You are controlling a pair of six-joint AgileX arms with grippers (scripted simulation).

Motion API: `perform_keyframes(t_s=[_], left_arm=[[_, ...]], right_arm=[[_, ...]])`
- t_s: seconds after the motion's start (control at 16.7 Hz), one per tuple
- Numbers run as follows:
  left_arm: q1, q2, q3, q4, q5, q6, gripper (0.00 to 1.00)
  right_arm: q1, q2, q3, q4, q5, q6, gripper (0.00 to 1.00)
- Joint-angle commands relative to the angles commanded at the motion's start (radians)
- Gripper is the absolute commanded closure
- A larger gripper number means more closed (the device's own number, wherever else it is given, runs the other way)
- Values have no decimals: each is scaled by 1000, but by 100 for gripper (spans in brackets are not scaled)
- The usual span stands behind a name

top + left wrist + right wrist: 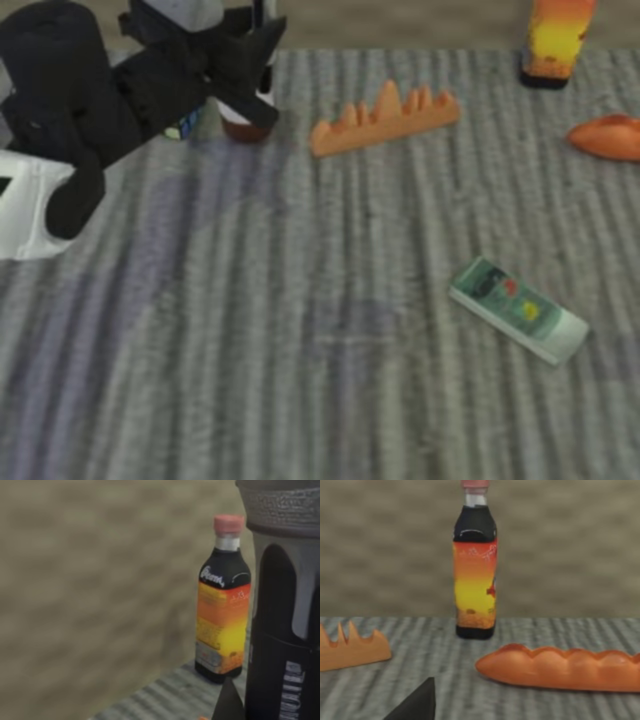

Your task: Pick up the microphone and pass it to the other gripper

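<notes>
The microphone (pixel 280 650) stands upright close in the left wrist view, its grey mesh head (pixel 280 505) above a black handle. One fingertip (pixel 229 702) of my left gripper presses against the handle's side, and the other finger is hidden behind it. Seen from above, my left gripper (pixel 255 70) reaches in from the back left corner and covers the microphone. Whether the handle's foot touches the table is hidden. My right arm is outside the top view. Its one visible fingertip (pixel 420 702) sits far off to the side, above the mat, with nothing beside it.
A brown jar (pixel 245 128) stands just under the left gripper. At the back right are a sauce bottle (pixel 555 40) and an orange bread loaf (pixel 610 137). An orange spiky piece (pixel 385 118) lies at the back centre, and a green-white box (pixel 518 308) lies right of centre.
</notes>
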Motion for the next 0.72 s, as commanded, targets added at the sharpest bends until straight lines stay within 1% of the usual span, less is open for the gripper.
perform_keyframes(t_s=[0.3, 0.36, 0.48, 0.72], left_arm=[[-9, 1, 4, -3, -6, 0, 100], [-21, -8, 1, -5, -19, 0, 100], [-69, -46, -13, -15, -73, -1, 100], [-213, -153, -55, -47, -230, -6, 100]], right_arm=[[0, 0, 0, 0, 0, 0, 0], [0, 0, 0, 0, 0, 0, 0], [0, 0, 0, 0, 0, 0, 0], [0, 0, 0, 0, 0, 0, 0]])
